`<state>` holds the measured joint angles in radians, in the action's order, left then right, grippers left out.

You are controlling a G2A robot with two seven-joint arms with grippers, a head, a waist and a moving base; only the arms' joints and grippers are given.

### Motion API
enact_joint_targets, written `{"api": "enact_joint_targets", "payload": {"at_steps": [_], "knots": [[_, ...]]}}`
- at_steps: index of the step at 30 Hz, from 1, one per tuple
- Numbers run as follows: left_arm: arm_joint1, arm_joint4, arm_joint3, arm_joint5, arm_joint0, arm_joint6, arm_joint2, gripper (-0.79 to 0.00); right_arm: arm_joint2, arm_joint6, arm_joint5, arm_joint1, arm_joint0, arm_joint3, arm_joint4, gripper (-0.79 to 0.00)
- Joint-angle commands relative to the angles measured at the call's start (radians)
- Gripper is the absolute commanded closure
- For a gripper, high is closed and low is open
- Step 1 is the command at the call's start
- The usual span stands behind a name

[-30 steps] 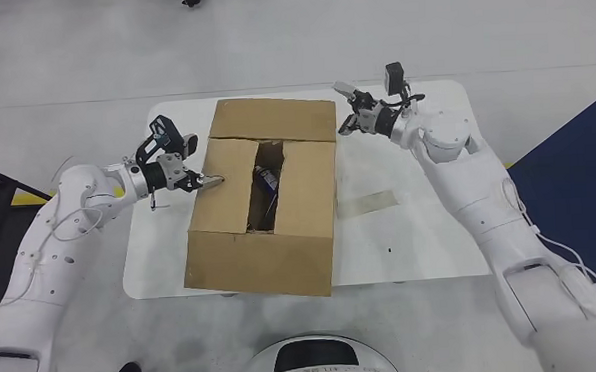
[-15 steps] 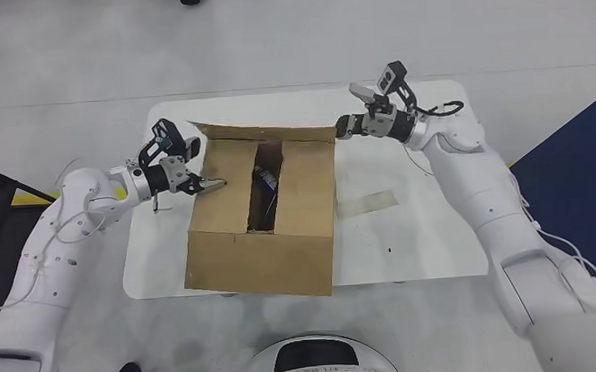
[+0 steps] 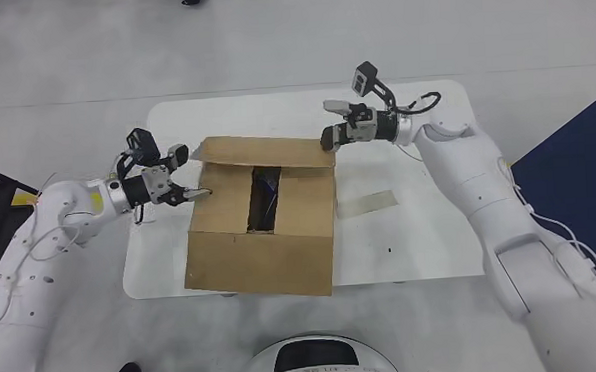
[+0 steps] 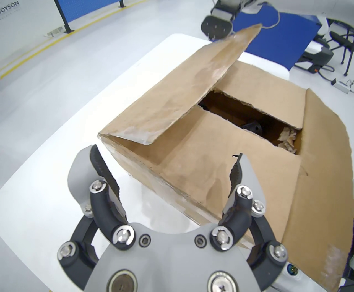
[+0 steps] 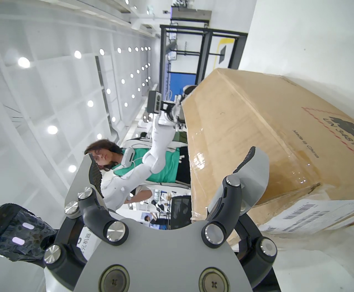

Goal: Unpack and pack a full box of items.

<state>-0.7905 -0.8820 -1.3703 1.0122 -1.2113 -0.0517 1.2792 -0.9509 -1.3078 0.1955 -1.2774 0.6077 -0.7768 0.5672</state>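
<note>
Top view has the cardboard box [image 3: 310, 221] lying between my two pincers on the white worktop [image 3: 421, 251]. My left pincer [image 3: 193, 194] hangs spread wide and empty, its tips just at the box's side edge. In the left wrist view that pincer [image 4: 166, 154] has a box corner straight ahead and bare worktop beneath. My right pincer [image 3: 328, 138] is also wide apart with nothing gripped, just beside the raised end flap [image 3: 266, 150]. In the right wrist view one finger [image 5: 253, 171] lies across the cardboard; whether it touches I cannot tell. Ahead of my left pincer, a gap between the top flaps shows dark items [image 4: 253, 125] inside. A pale strip [image 3: 367, 203] lies on the worktop near my right pincer. Pale glossy floor [image 3: 271, 37] surrounds the worktop, a blue panel [image 3: 587, 163] stands well off from my right pincer, and round ceiling lights [image 5: 52, 129] show behind it.
</note>
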Motion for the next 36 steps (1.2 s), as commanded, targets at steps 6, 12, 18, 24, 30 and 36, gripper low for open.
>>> {"api": "enact_joint_targets", "payload": {"at_steps": [6, 12, 18, 24, 30, 36], "knots": [[0.096, 0.018, -0.129, 0.0, -0.164, 0.16, 0.033, -0.785, 0.07, 0.0, -0.034, -0.026, -0.052, 0.024, -0.077, -0.785], [0.185, -0.151, -0.12, 0.0, -0.268, 0.383, 0.036, -0.785, 0.084, 0.009, -0.035, -0.039, -0.071, 0.04, -0.081, -0.785], [0.25, -0.329, -0.044, 0.0, -0.305, 0.587, 0.024, -0.785, 0.099, 0.026, -0.046, -0.049, -0.073, 0.034, -0.093, -0.785], [0.287, -0.445, 0.006, 0.0, -0.311, 0.676, 0.001, -0.785, 0.108, 0.045, -0.054, -0.057, -0.07, 0.019, -0.107, -0.785], [0.288, -0.451, -0.015, 0.0, -0.247, 0.616, -0.07, -0.785, 0.102, 0.065, -0.048, -0.055, -0.055, 0.0, -0.119, -0.785], [0.265, -0.398, -0.022, -0.003, -0.157, 0.491, -0.127, -0.785, 0.087, 0.092, -0.052, -0.049, -0.031, -0.02, -0.132, -0.785]]}}
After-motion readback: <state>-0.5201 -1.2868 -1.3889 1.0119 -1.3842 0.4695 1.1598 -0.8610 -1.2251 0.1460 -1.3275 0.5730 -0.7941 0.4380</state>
